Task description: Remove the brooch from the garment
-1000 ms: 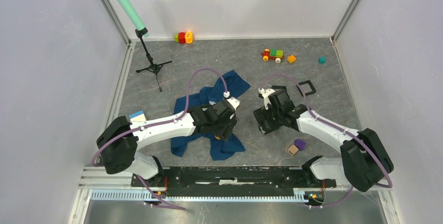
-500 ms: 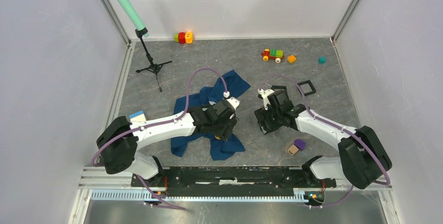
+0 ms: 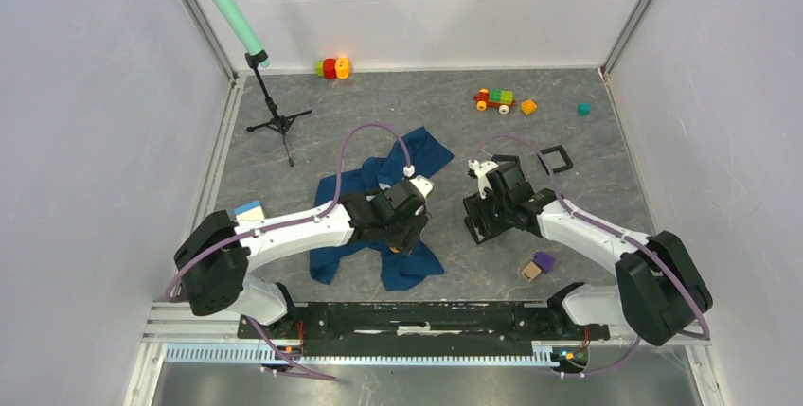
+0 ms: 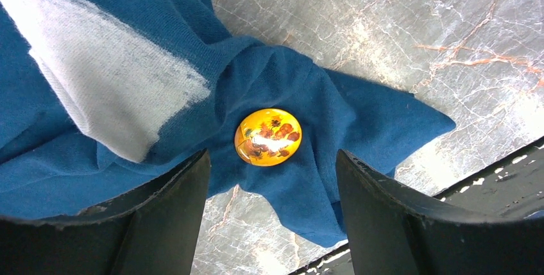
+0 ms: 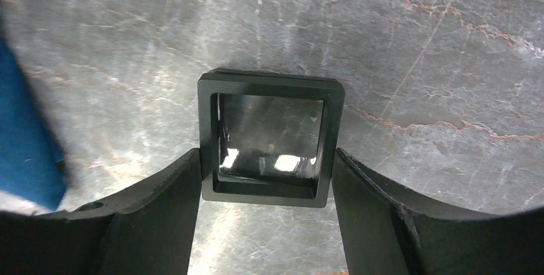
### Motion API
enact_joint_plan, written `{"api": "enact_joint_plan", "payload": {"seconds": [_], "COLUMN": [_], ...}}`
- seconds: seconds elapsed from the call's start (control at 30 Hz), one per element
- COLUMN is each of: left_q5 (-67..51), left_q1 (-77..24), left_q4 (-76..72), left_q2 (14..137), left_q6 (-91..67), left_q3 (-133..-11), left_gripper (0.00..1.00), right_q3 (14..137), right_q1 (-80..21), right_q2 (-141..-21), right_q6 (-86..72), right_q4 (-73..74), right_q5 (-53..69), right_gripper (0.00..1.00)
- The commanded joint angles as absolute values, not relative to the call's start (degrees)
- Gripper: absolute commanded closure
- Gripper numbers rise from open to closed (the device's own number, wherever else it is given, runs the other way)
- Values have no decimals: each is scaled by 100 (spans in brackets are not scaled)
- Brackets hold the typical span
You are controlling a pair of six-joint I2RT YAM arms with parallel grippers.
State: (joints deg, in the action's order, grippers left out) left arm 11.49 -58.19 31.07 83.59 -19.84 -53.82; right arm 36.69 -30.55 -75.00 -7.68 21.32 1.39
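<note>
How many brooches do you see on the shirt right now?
1. The yellow brooch sits on a bunched fold of the garment, framed between the open left gripper fingers. Folds may hide others.

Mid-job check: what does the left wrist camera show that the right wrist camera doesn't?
Left wrist only: the yellow brooch sitting on the blue garment, centred between the fingers of the open left gripper. Right wrist only: a black square box filling the gap of the right gripper; whether it is gripped is unclear. Both: the grey marbled table and some of the garment.
</note>
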Motion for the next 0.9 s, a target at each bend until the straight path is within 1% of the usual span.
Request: {"api": "enact_joint_plan", "payload": {"seconds": [0.0,0.07,0.17,0.3,0.4,0.43,0.5,0.57,0.77,0.87], "left_q5": [839,397,102,26,132,163,214,274,863,1258], "left_q1": [-5661,-5507,-5367,-5265,-5272,-5273,-5277,-5307,-5594,-5762], "left_q4": [2778,2525,2276,2166,2359,2401,2459,2461,2364,2265], "left_q2": [8034,7889,7692,7593,7739,7784,7888,7980,8197,8291], "left_q6": [-1782,-1840,-1920,-1960,-1886,-1831,-1699,-1563,-1302,-1320], "left_q3": [-5266,-5125,-5007,-4956,-4984,-4968,-4944,-4923,-4875,-4801], "left_gripper": [23,23,23,23,23,25,33,34,30,25], "right_q3": [3885,3864,3672,3274,2974,2888,2790,2762,2742,2717], "right_q1": [-2998,-2965,-2834,-2593,-2415,-2363,-2296,-2251,-2111,-2064], "right_q2": [-6982,-6852,-6783,-6824,-6884,-6902,-6940,-6957,-6983,-6963], "right_q6": [-1081,-1264,-1588,-2076,-2429,-2532,-2631,-2623,-2565,-2553], "right_q4": [1869,1761,1419,695,204,47,-190,-213,-211,-211], "right_q5": [871,1222,1793,2486,2892,3038,3186,3204,3304,3340], "right_gripper": [32,32,34,34,34,35,34,35,35,34]}}
